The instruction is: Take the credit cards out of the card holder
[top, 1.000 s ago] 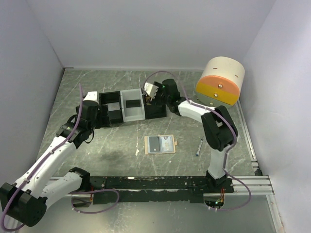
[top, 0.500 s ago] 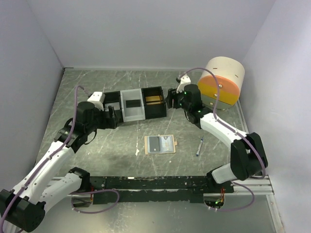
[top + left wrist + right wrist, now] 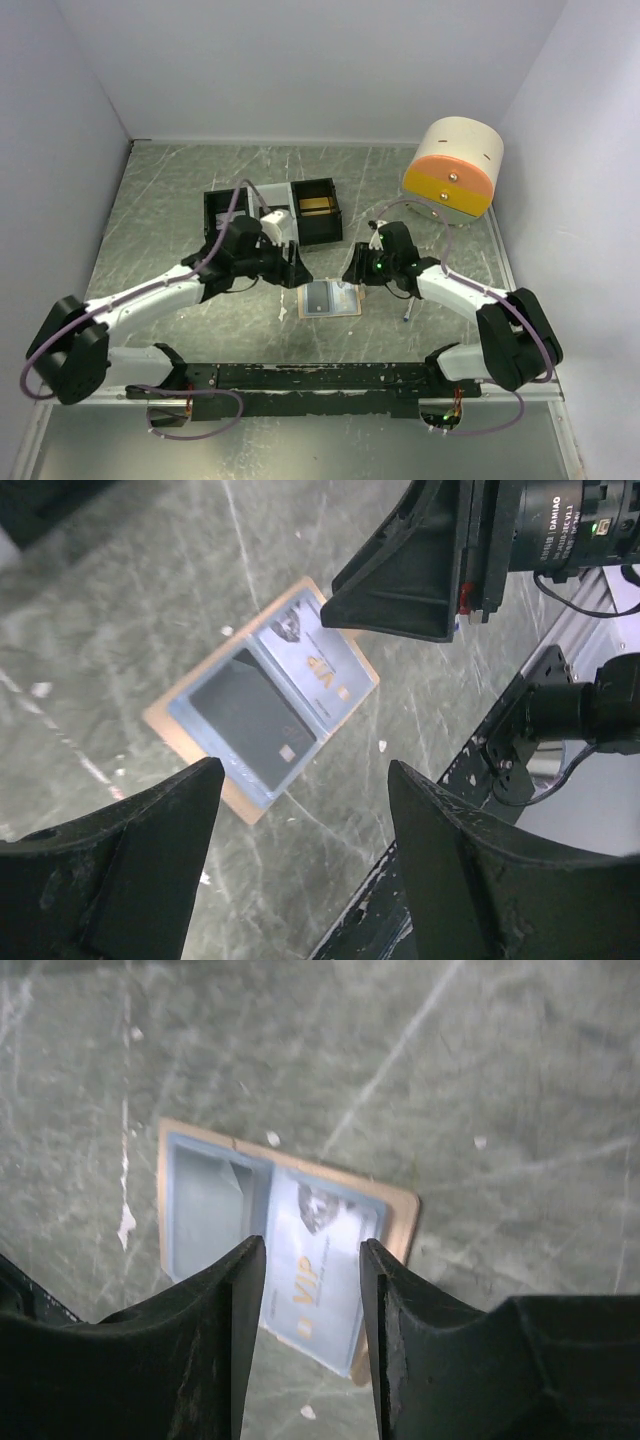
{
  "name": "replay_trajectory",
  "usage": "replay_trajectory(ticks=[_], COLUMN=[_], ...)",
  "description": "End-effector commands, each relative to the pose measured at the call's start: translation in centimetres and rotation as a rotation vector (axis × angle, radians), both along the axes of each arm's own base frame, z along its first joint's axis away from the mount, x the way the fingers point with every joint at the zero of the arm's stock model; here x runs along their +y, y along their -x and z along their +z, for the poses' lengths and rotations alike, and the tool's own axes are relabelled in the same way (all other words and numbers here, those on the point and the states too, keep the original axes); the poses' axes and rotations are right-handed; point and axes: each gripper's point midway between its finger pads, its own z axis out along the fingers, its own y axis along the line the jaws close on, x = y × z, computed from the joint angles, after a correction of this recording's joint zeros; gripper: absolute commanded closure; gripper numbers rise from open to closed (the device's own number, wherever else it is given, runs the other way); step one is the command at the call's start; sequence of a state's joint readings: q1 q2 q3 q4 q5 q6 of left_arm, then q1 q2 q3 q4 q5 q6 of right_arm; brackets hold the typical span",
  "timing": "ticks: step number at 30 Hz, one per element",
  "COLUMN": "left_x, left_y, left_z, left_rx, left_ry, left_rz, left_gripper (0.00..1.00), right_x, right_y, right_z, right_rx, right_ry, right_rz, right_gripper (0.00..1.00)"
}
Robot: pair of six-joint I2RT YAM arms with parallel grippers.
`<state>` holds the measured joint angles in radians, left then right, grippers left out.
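Card holder, a small flat tan bifold wallet with a pale silvery-blue inside [image 3: 331, 298], lies opened flat on the grey-green marbled table [image 3: 180, 170], near the front centre and between my two arms. Both pockets are filled: a dark grey card [image 3: 250, 715] sits in one half and a light blue card printed "VIP" [image 3: 312, 1260] in the other. Neither card is out. Left claw [image 3: 297, 272] sits at the holder's far left corner in the top view. Its wrist view shows the left claw's jaws spread wide with nothing between them and the holder in full sight below. Right claw [image 3: 352, 272] sits at the far right corner. In its own view the two black fingers [image 3: 215, 1340] stand parted by a narrow gap that frames the VIP card, gripping nothing. I cannot tell whether the tips touch the holder. From the left wrist, one right finger points down just at the holder's far edge. Behind the left arm stands the three-compartment black-and-white tray [image 3: 212, 200], with a flat gold-brown item [image 3: 316, 205] in its right black compartment. A slim pen [image 3: 410, 303] lies on the table just right of the holder, and a cream cylinder with an orange band [image 3: 455, 165] stands at the far right.
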<state>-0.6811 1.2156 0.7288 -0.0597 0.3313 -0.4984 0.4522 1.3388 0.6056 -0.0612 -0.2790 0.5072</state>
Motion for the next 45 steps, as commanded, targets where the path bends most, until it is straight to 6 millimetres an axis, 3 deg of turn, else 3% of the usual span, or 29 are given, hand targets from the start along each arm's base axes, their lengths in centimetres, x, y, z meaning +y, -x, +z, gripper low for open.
replay_trajectory(ticks=[1,12,22,25,28,32,37,45], left_x=[-3.6,-7.8,-9.0,-9.1,-9.2,-8.9,-8.3,-8.0], left_y=[0.2,2.1,2.6,2.4,2.2,1.8,1.5,1.4], left_z=[0.5,-3.4,-6.4,-7.1,-7.2,-7.7,-7.8,-7.7], left_rx=[0.01,0.125,0.238,0.237,0.228,0.222,0.213,0.208], left_ry=[0.088,0.08,0.069,0.022,0.006,-0.025,-0.04,-0.031], left_rz=[-0.037,-0.097,-0.05,-0.041,-0.036,-0.007,0.032,0.051], left_gripper=[0.22,0.35,0.44,0.45,0.47,0.48,0.5,0.5], right_x=[0.0,-1.5,-2.2,-2.1,-1.8,-2.2,-1.3,0.0], right_y=[1.7,3.6,4.2,4.2,4.0,2.9,2.6,3.9], right_z=[-0.1,-3.4,-5.2,-5.2,-4.7,-3.0,-0.9,-2.1], right_rx=[0.053,0.178,0.21,0.21,0.206,0.154,0.113,0.188], right_ry=[-0.035,0.063,0.087,0.075,0.07,0.088,0.035,-0.04], right_rz=[-0.008,-0.016,-0.059,-0.054,-0.041,-0.067,-0.041,-0.001], right_gripper=[0.57,0.62,0.75,0.84,0.71,0.68,0.68,0.74])
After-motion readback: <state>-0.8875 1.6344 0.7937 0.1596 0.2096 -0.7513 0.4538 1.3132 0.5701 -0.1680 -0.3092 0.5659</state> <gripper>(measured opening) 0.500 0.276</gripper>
